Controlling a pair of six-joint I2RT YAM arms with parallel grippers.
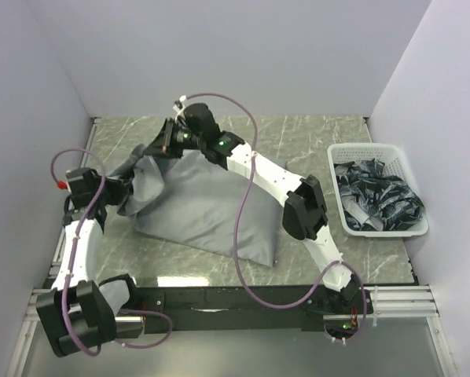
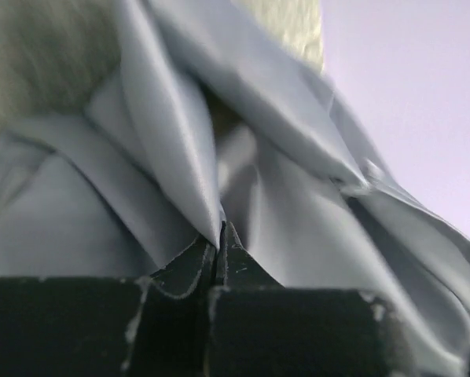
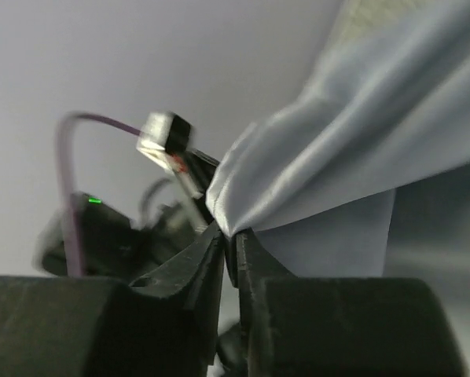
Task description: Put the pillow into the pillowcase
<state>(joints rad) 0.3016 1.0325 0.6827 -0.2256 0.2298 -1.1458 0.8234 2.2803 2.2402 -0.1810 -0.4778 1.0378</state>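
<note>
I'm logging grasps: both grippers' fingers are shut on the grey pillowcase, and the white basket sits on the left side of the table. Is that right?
Not quite: the white basket sits on the right side of the table, as the top external view shows. The rest holds: the left gripper and the right gripper both have their fingers shut on the grey pillowcase.

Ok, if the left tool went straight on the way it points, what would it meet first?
The pillowcase: the left tool is shut on a fold of it, with more grey folds directly ahead. The cream pillow probably lies just behind, depth unclear.
</note>
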